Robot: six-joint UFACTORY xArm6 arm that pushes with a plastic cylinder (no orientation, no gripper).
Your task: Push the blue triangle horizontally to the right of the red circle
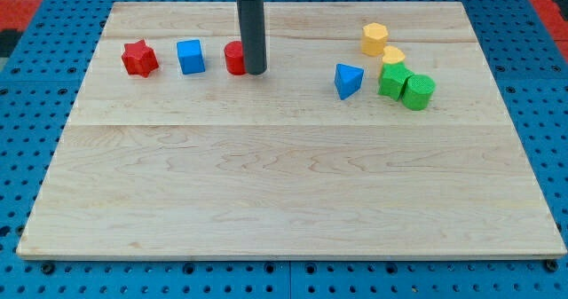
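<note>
The near half of the wooden board (284,192) carries no blocks; the blue triangle (348,81) lies towards the view's right, just left of the green star (393,81) and green cylinder (418,92), with two yellow blocks (375,39) above them. Along the upper left stand the red star (139,59), the blue cube (190,57) and the red circle (234,58). My tip (255,71) rests against the red circle's right side, well left of the blue triangle; being a plain rod, it grasps nothing.
</note>
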